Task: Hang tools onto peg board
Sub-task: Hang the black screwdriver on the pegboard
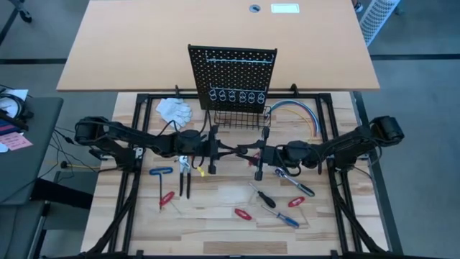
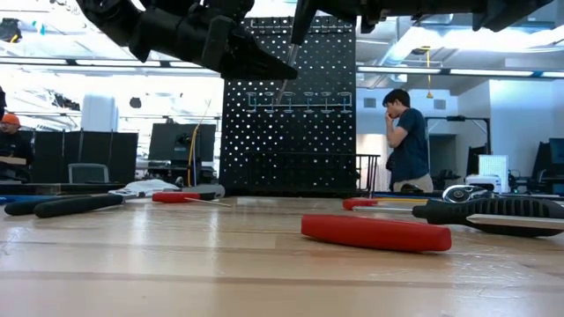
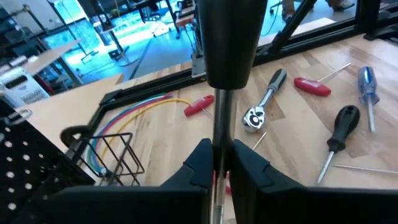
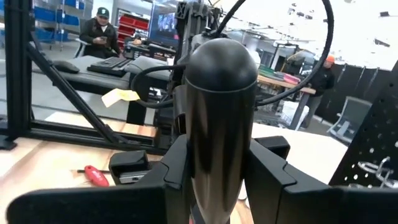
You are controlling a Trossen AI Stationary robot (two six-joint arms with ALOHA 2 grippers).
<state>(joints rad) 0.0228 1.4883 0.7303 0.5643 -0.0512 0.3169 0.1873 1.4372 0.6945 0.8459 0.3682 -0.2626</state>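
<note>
Both grippers pinching one black-handled screwdriver above the table centre, in front of the peg board.

Left gripper (image 3: 216, 163) pressed onto silver shaft; right gripper (image 4: 214, 168) clamped round fat black handle of the black-handled screwdriver (image 1: 237, 151); long axis near upright, handle up. Upright black perforated metal peg board (image 1: 233, 72) just behind. Pale wooden table (image 1: 215, 198) strewn with red-handled screwdrivers (image 1: 243, 214), chrome ratchet wrench (image 1: 291, 180), black-handled pliers (image 1: 185, 176). Person (image 2: 407, 141) standing in room beyond.

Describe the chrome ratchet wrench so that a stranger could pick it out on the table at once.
Start at the upright black perforated peg board at the far side of the wooden table. Go toward the near edge on the right arm's side, just past the right gripper. The chrome ratchet wrench lies flat there: the only tool with a round metal head, among red-, black- and blue-handled screwdrivers.
</note>
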